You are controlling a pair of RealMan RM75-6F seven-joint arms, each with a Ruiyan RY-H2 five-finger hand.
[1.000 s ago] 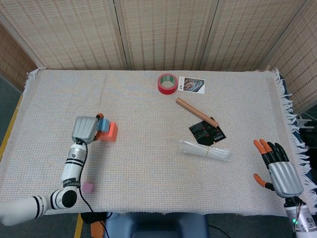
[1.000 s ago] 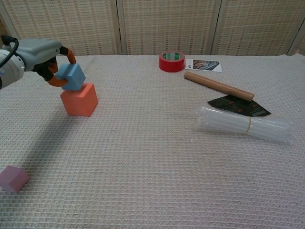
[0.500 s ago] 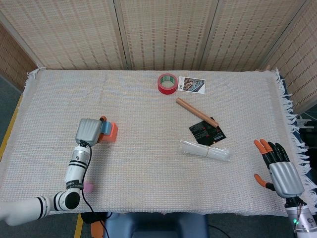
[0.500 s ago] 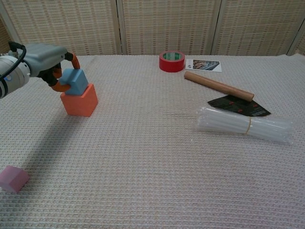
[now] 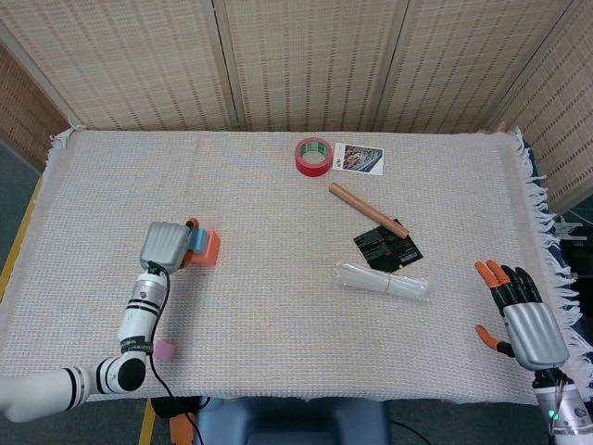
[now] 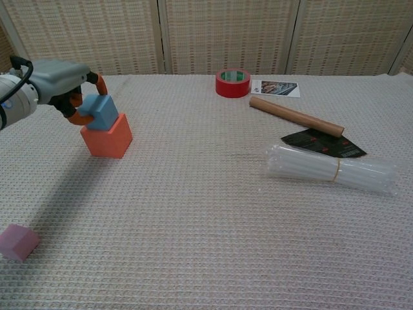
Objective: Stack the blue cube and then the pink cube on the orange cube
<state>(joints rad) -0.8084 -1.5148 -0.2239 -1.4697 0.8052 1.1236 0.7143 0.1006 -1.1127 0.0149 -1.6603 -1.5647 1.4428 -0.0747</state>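
The orange cube [image 6: 108, 136] [image 5: 208, 247] sits on the left part of the cloth. The blue cube [image 6: 100, 112] [image 5: 197, 240] rests tilted on its top, near the left edge. My left hand [image 6: 59, 82] [image 5: 164, 245] pinches the blue cube between orange-tipped fingers [image 6: 97, 82]. The pink cube [image 6: 18, 242] [image 5: 164, 349] lies alone near the front left edge, beside my left forearm. My right hand [image 5: 524, 320] hovers at the front right corner, fingers spread, holding nothing; the chest view does not show it.
A red tape roll [image 5: 314, 156] and a printed card [image 5: 359, 158] lie at the back. A brown tube [image 5: 368, 209], a black packet [image 5: 387, 247] and a clear plastic bundle [image 5: 384, 280] lie right of centre. A woven screen stands behind the table.
My left hand has lowered the blue cube from just above the orange cube onto its top. The right hand has not moved.
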